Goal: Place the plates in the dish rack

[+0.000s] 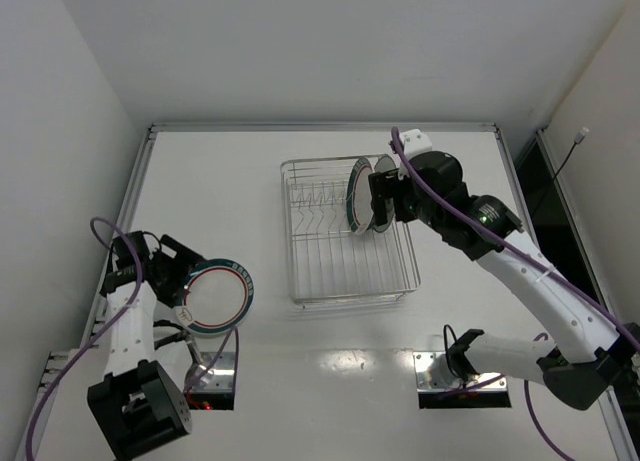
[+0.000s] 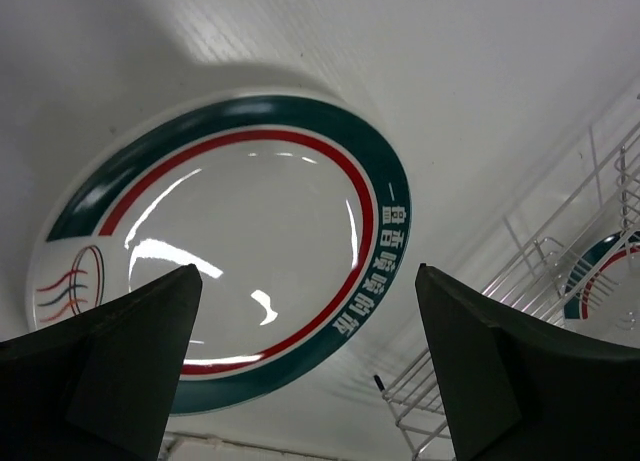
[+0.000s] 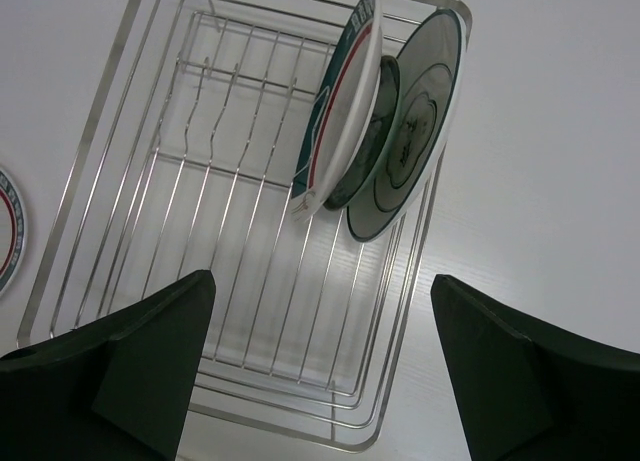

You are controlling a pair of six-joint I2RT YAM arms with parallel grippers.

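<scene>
Dish rack (image 1: 286,231) sits near the middle of the white tabletop (image 1: 220,181) and holds three plates standing on edge at its right end. On the left is a green-rimmed plate (image 3: 335,111) with a red inner line. A smaller teal plate (image 3: 372,146) is tucked behind it, and a white motif plate (image 3: 418,126) stands on the right, nearest the rack's end wall. All three lean the same way and overlap closely; whether they touch one another cannot be told. To their left, the row of upright prongs (image 1: 315,193) and the wire floor show bare. The right gripper (image 3: 322,281) hovers over the rack just beside the standing plates, its fingers spread wide with only rack wire seen between them. The fourth plate (image 1: 218,296), also green-rimmed with a red ring, lies flat on the tabletop. It is well apart from the rack, toward the left edge and near the left arm's base. The left gripper (image 2: 308,281) hangs over it with its jaws spread wide and the plate showing between the fingers; whether a finger touches the rim cannot be told. A raised edge strip (image 1: 140,191) borders the tabletop on the left, with a white wall (image 1: 60,131) just beyond. Open tabletop lies between the flat plate and the rack.
</scene>
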